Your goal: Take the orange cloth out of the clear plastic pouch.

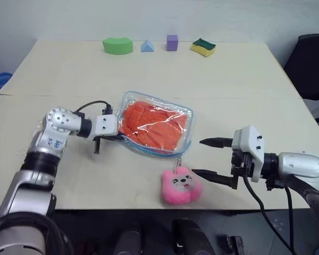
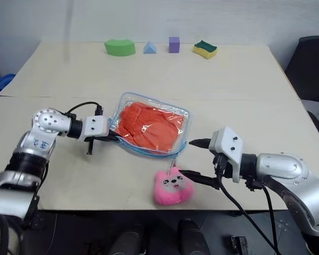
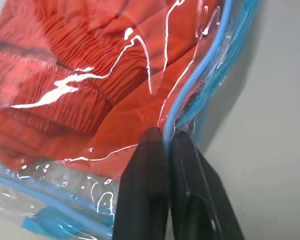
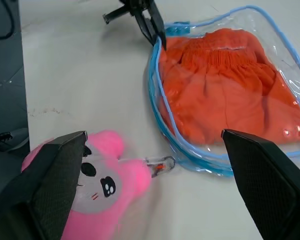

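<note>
- The pouch [image 1: 156,123] lies flat mid-table, its long axis running from the robot's left toward its right, with the cloth [image 1: 151,125] sealed inside.
- The left gripper [image 1: 120,137] is pinched tight on the pouch's blue edge at its left end.
- The right gripper [image 1: 208,158] hangs with jaws spread wide and empty, just off the pouch's right end, beside the pink charm [image 1: 180,186].
- The cloth lies between the two grippers; the left one is nearer.
</note>
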Robot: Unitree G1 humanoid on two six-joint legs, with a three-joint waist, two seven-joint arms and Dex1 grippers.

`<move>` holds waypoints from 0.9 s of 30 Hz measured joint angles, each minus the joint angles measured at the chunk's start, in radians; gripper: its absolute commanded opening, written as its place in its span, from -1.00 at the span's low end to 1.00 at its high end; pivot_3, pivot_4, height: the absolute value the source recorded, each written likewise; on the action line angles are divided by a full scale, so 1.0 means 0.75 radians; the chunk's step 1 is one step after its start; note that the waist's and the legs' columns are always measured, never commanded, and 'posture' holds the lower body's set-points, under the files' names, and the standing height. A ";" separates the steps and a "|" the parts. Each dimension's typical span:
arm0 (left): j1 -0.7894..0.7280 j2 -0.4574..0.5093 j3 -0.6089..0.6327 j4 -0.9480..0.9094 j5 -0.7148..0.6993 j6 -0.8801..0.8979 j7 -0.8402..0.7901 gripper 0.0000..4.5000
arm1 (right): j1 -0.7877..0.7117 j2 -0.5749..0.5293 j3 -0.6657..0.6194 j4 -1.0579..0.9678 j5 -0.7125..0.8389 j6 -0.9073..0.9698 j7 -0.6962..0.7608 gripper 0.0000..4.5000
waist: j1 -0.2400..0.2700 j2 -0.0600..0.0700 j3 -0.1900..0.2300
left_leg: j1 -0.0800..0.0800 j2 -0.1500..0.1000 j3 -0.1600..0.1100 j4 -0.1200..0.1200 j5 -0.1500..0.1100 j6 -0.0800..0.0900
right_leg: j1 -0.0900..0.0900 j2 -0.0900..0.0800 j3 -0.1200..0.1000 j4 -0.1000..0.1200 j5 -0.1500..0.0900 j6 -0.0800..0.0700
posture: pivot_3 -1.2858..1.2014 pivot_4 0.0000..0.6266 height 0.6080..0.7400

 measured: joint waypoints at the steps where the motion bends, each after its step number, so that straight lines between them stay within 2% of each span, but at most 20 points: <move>1: 0.070 0.011 0.016 -0.136 -0.004 0.102 0.025 -0.99 | 0.003 -0.001 -0.002 -0.001 0.000 -0.001 -0.001 1.00 | 0.001 0.000 0.000 | 0.000 0.000 0.000 0.000 0.000 0.000 | 0.000 0.000 0.000 0.000 0.000 0.000 | 0.03 -0.52 1.00; 2: 0.150 0.018 0.034 -0.290 -0.007 0.220 0.052 -0.99 | 0.012 -0.001 -0.006 -0.002 0.000 -0.003 -0.001 1.00 | 0.002 0.000 0.000 | 0.000 0.000 0.000 0.000 0.000 0.000 | 0.001 0.000 0.000 0.000 0.000 0.000 | 0.03 -0.52 1.00; 6: 0.327 0.027 0.049 -0.641 -0.005 0.465 0.141 -0.99 | 0.036 -0.016 -0.024 -0.001 0.000 -0.004 0.001 1.00 | 0.005 0.000 0.000 | 0.001 0.000 0.000 0.000 0.000 0.000 | 0.001 0.000 0.000 -0.002 0.000 0.000 | 0.03 -0.52 1.00; 12: 0.401 0.018 0.034 -0.820 0.024 0.632 0.257 -0.99 | 0.055 -0.029 -0.040 0.010 -0.037 -0.020 0.011 1.00 | 0.008 0.000 0.000 | 0.003 0.000 0.000 0.000 0.000 0.002 | 0.002 0.000 0.000 -0.004 0.000 0.000 | 0.03 -0.52 1.00; 15: 0.414 0.017 0.034 -0.826 0.026 0.659 0.306 -0.67 | 0.052 -0.042 -0.013 0.032 -0.098 -0.052 0.018 1.00 | 0.008 0.000 0.000 | 0.003 0.000 0.000 0.000 0.000 0.001 | 0.002 0.001 0.000 -0.004 0.000 0.000 | 0.03 -0.52 1.00; 22: 0.460 0.016 0.086 -0.865 -0.031 0.733 0.358 0.23 | 0.002 -0.053 0.031 0.106 -0.173 -0.105 0.070 1.00 | 0.003 0.000 0.000 | 0.003 0.000 0.000 0.000 0.000 0.001 | 0.002 0.001 0.000 -0.003 0.000 0.000 | 0.03 -0.52 1.00; 27: 0.509 0.086 0.237 -0.934 -0.235 0.815 0.257 0.23 | 0.002 -0.082 0.034 0.141 -0.205 -0.133 0.126 1.00 | 0.004 0.000 0.000 | 0.003 0.000 0.000 0.000 0.001 0.000 | 0.002 0.001 0.000 -0.004 0.000 0.000 | 0.03 -0.52 1.00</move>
